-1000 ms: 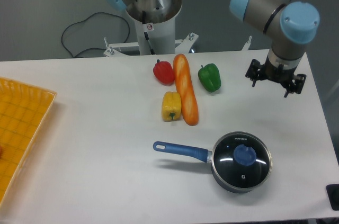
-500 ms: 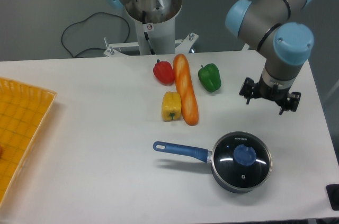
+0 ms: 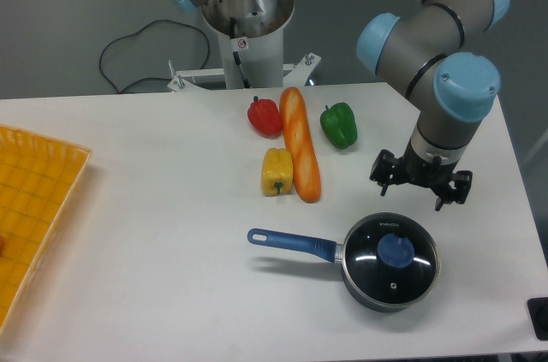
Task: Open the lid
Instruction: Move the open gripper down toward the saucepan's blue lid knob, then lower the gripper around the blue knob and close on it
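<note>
The round dark glass lid with the blue knob (image 3: 390,258) sits closed on the dark saucepan with a blue handle (image 3: 295,243), near the white table's (image 3: 154,208) front right edge, bare tabletop around it. My black two-finger claw (image 3: 419,185) hangs just behind the pan, fingers apart, holding nothing. Since a second ago I have come forward toward the lid. The long orange bread loaf (image 3: 300,144) lies well apart.

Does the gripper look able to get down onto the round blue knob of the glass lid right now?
Probably yes: the gripper hangs open just behind the round blue knob, and nothing covers it.
</note>
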Robot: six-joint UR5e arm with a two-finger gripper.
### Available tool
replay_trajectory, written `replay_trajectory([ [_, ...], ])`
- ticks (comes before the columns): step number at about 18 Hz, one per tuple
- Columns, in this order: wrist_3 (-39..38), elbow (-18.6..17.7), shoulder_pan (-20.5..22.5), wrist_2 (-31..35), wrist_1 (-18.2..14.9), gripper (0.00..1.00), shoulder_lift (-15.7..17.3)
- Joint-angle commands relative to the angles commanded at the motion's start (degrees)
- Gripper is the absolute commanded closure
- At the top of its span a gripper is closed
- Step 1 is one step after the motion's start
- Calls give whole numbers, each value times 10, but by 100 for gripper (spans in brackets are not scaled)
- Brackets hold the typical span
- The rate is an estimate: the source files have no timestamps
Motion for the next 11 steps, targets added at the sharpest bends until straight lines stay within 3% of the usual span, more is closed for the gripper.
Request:
replay_trajectory([
  [11,-4,53,-23,12,-5,0,-48],
])
